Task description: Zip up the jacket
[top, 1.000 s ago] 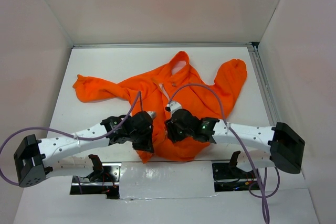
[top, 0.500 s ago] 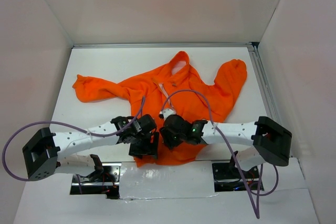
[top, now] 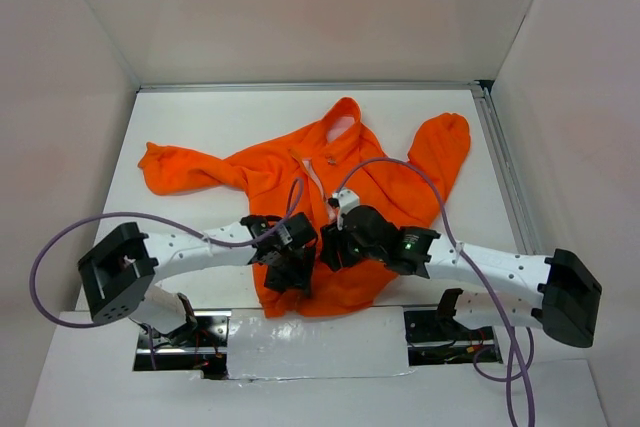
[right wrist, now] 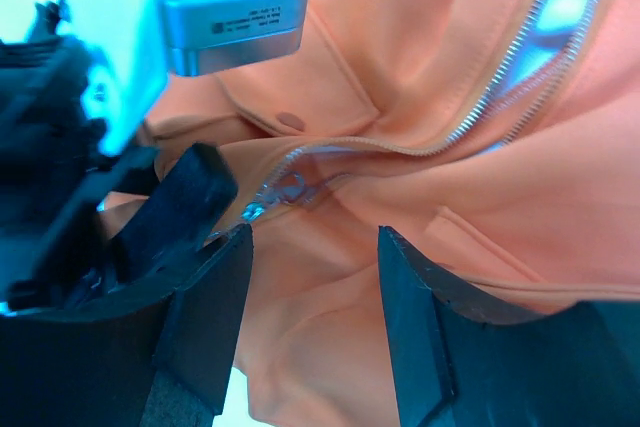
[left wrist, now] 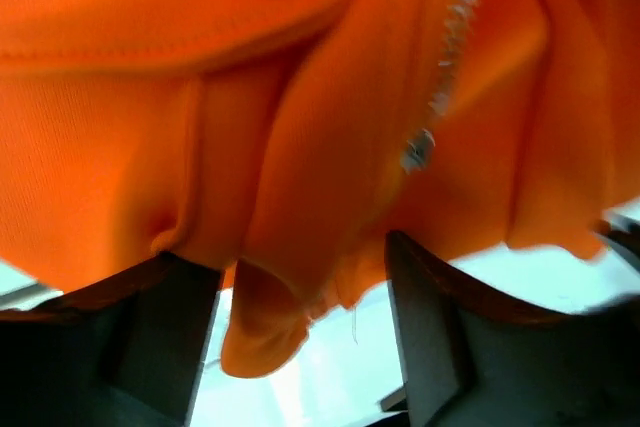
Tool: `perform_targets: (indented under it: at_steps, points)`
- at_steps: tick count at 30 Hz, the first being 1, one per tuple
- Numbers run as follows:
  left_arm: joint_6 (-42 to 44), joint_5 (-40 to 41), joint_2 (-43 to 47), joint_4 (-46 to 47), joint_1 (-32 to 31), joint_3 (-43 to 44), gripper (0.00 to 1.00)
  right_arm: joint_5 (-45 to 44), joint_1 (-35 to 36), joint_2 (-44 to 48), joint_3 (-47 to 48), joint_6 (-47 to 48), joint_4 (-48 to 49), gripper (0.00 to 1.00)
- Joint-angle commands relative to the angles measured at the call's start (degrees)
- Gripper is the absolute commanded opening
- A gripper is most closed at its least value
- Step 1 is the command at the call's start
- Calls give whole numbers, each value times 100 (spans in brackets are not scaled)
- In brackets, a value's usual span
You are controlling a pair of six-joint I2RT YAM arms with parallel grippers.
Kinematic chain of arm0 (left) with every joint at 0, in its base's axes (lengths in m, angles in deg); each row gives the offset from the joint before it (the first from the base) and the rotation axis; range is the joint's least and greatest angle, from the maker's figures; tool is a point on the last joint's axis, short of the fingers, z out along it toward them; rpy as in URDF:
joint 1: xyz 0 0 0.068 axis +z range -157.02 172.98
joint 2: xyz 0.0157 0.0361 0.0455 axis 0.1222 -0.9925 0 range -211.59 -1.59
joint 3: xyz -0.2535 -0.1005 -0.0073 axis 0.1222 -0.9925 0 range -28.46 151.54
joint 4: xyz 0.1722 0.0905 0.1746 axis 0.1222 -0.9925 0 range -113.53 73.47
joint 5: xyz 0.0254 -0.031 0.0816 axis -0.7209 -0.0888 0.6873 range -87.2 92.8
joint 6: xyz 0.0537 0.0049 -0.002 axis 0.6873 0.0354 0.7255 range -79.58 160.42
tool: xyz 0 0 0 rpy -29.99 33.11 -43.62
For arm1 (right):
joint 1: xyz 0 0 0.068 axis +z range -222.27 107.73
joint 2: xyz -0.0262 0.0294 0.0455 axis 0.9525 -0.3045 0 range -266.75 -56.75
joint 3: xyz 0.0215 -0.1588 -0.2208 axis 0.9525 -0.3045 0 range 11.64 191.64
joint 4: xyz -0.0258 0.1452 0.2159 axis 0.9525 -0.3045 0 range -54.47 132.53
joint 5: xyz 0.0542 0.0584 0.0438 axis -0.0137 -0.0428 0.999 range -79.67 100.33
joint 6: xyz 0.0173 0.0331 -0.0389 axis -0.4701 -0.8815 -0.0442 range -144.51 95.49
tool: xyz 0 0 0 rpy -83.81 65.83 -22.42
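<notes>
The orange jacket (top: pixel 392 190) lies spread on the white table, collar at the far end and sleeves out to both sides. Its silver zipper (top: pixel 313 175) is parted near the collar. My left gripper (top: pixel 293 273) is over the bottom hem; in the left wrist view it (left wrist: pixel 300 322) stands open, with a fold of the hem hanging between its fingers (left wrist: pixel 150 347) and the zipper slider (left wrist: pixel 418 150) just beyond. My right gripper (top: pixel 333 247) sits close beside it. It (right wrist: pixel 312 317) is open over the jacket's front (right wrist: pixel 330 347), with the slider (right wrist: pixel 283 189) just beyond its left fingertip.
White walls close in the table (top: pixel 200 122) on three sides, and a metal rail (top: pixel 500 167) runs along its right edge. Purple cables loop from both arms. Two dark cut-outs (top: pixel 180 347) sit by the arm bases. The left gripper's housing (right wrist: pixel 180 7) crowds the right wrist view.
My left gripper has gone from shut to open and lowered onto the hem. My right gripper has widened and risen slightly.
</notes>
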Motion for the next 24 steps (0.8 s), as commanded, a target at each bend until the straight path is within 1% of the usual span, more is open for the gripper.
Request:
perform_targets:
  at_steps: [1,2,4,5,6,7,9,10,11,12,14,15,16,17,18,19,20,21,22,23,24]
  points:
    - [-24,193,-353,200,23,123,66,95,-123,283,-77,-94,112,60]
    - [-77,211,-546,156,49,150,58,130,-140,301,-86,-68,112,60]
    - [-157,290,-670,164,93,281,21,148,-149,354,-112,-68,86,60]
    - [-44,281,-671,164,198,352,8,104,-141,371,-139,-94,68,60]
    - [71,298,-645,164,251,439,0,-53,-167,389,-165,-138,42,60]
    - [168,455,-523,121,295,701,0,-115,-193,432,-200,-156,25,60]
    - [624,623,-373,24,427,1027,0,-352,-298,520,-297,-295,59,60]
    - [808,841,-215,32,479,1377,0,-710,-368,625,-323,-357,129,62]
    - [1332,870,-153,67,593,1572,0,-922,-465,678,-358,-541,156,64]
    - [1598,870,-117,233,655,2000,0,-1316,-692,801,-376,-656,182,66]
    - [2415,800,-125,427,971,2494,0,-1538,-1009,933,-368,-980,200,67]
    - [2610,782,-204,611,1085,3184,0,-1696,-1289,1143,-359,-1199,113,68]
    - [3038,538,-518,665,1339,3591,0,-2081,-1405,1249,-359,-1419,17,69]
    - [3243,327,-765,709,1480,4100,0,-2337,-1554,1555,-341,-2100,-367,71]
    - [3401,177,-1324,701,1560,5184,0,-2539,-1747,1749,-324,-2324,-519,71]
    - [3794,-181,-1643,666,1639,5769,0,-2898,-1819,1943,-332,-2544,-677,71]
    - [3972,-359,-1986,631,1640,6402,0,-3076,-1872,2310,-341,-2799,-975,74]
    - [4070,-465,-2650,447,1614,7618,0,-3191,-1968,2479,-385,-3062,-1047,74]
    - [4358,-614,-2927,324,1535,8126,0,-3218,-2021,2655,-420,-3135,-1091,75]
    - [4361,-885,-3156,236,1517,8653,0,-3157,-2065,2900,-464,-3144,-1057,75]
    - [4265,-923,-3306,61,1517,8580,0,-3096,-2100,2990,-551,-3040,-1048,76]
